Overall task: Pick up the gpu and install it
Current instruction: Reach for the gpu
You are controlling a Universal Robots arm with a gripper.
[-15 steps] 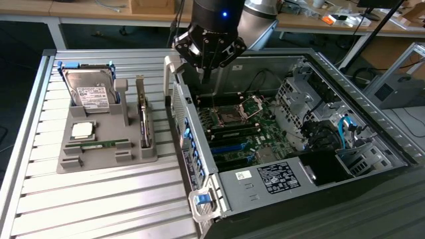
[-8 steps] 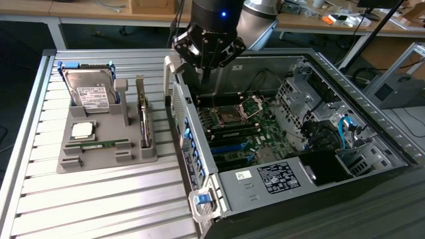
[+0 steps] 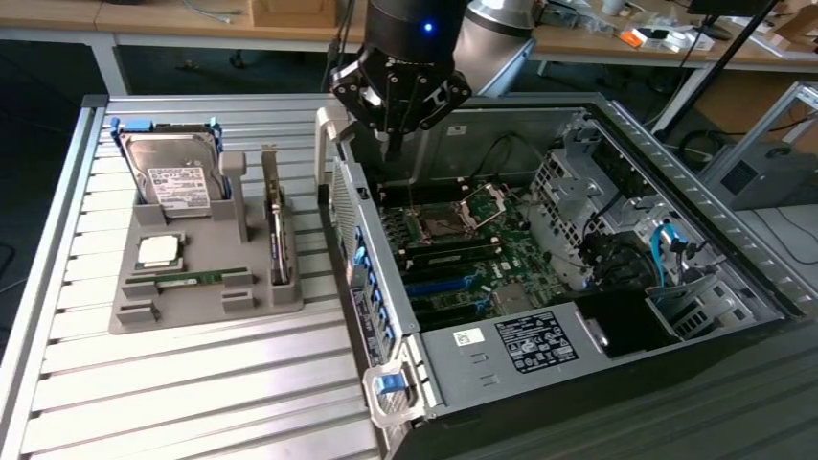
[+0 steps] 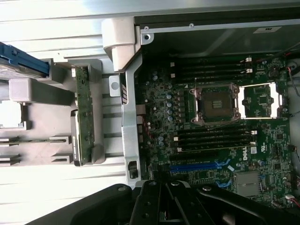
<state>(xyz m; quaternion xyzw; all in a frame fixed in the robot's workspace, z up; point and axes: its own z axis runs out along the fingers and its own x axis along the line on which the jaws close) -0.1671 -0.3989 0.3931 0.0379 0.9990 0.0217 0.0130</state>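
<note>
We see a slatted metal table [image 3: 192, 383] carrying everything; on it, toward three o'clock in the exterior view, lies an open computer case [image 3: 715, 206] with its side panel off; the robot arm [image 3: 492, 38] comes down from twelve o'clock over the case's nine o'clock wall; inside the case the motherboard [image 3: 473, 249] [image 4: 211, 117] lies flat, with an open processor socket and blue slots showing; at nine o'clock from the case, just beside it, sits a grey holder [image 3: 141, 307]; a silver hard drive [image 3: 172, 172] leans at the holder's twelve o'clock end; the gpu [image 3: 275, 225] [image 4: 84, 117] stands on its long edge in a slot along the holder's three o'clock side, the side nearest the case, with nothing touching it; the gripper [image 3: 390, 151] [image 4: 164, 187] hangs between one and two o'clock from the gpu, apart from it, above the case wall and the motherboard's edge; we see its fingers pressed together and holding nothing; a square processor chip [image 3: 157, 251] rests near the holder's middle; a green RAM stick [image 3: 202, 278] lies at about five o'clock from that chip
</note>
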